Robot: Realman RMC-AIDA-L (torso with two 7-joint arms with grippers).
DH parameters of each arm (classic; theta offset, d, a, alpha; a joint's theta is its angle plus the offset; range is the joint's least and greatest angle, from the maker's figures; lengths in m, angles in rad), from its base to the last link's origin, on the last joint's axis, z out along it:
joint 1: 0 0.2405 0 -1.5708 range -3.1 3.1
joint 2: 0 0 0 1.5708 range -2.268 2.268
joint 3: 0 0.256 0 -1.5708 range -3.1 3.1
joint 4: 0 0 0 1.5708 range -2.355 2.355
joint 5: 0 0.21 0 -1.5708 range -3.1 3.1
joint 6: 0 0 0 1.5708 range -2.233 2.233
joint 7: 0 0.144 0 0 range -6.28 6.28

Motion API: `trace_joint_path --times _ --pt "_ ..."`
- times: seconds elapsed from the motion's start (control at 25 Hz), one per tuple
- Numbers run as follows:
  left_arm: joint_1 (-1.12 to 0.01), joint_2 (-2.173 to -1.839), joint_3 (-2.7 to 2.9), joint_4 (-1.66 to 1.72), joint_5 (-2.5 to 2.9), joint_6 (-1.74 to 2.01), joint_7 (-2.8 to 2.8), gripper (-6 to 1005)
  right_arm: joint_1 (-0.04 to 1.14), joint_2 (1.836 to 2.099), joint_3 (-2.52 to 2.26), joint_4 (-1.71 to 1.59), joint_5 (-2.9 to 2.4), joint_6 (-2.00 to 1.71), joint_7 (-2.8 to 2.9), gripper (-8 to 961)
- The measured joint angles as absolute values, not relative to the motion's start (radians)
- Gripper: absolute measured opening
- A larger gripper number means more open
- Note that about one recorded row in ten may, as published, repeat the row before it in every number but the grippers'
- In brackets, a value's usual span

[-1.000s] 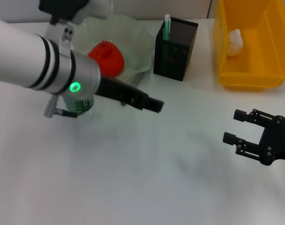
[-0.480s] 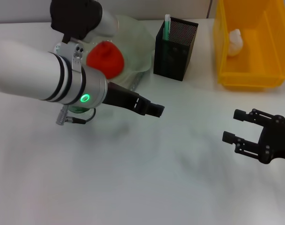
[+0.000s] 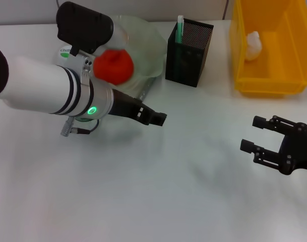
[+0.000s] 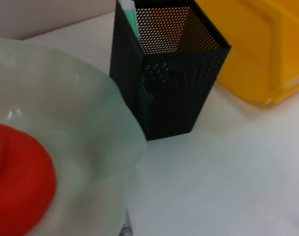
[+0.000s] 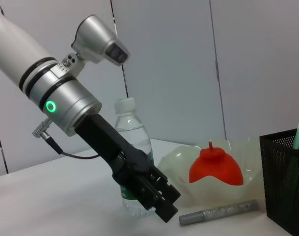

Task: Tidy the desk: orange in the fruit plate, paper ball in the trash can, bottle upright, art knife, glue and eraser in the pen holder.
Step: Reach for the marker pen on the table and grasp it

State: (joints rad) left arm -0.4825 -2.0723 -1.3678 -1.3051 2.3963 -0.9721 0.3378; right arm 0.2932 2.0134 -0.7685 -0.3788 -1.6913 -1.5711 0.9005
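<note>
Desk-tidying looks nearly finished from my seat. Largest first: the trash can (image 3: 266,55) fills the upper right of the head view with the paper ball (image 3: 253,44) already inside it. The fruit plate (image 3: 150,43) sits upper centre-left, holding the orange (image 3: 114,65). The pen holder (image 3: 188,48) stands between plate and bin, a green-and-white stick (image 3: 179,27) poking out of its near-left corner; I cannot see the eraser, and the mesh hides what lies inside.

The bottle (image 5: 133,147) stands upright in the right wrist view, just beside the plate; in the head view the left arm covers most of it. A silver pen-like stick (image 5: 220,213) lies on the table against the plate's foot, possibly the art knife or glue; I can't say which.

The left gripper (image 3: 156,119) hangs low over the table in the centre-left of the head view, in front of the bottle and clear of it. Its fingers look spread with nothing between them. The right gripper (image 3: 260,135) hovers at the lower right, fingers spread and empty.

I judge the step in hand is lowering the left gripper to reach for the silver stick. To do it well I'd bring the left arm straight down first, since its forearm passes close over bottle and plate rim; a sideways sweep could topple the bottle. Then I'd close on the silver stick.
</note>
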Motion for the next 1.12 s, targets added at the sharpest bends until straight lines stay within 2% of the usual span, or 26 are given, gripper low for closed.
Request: trace_joint_path --times 1.12 --pt "-0.513 -2.074 -1.335 -1.196 2.495 -0.862 0.303 670 0.288 2.014 -0.767 -0.376 -1.689 -1.58 0.905 694"
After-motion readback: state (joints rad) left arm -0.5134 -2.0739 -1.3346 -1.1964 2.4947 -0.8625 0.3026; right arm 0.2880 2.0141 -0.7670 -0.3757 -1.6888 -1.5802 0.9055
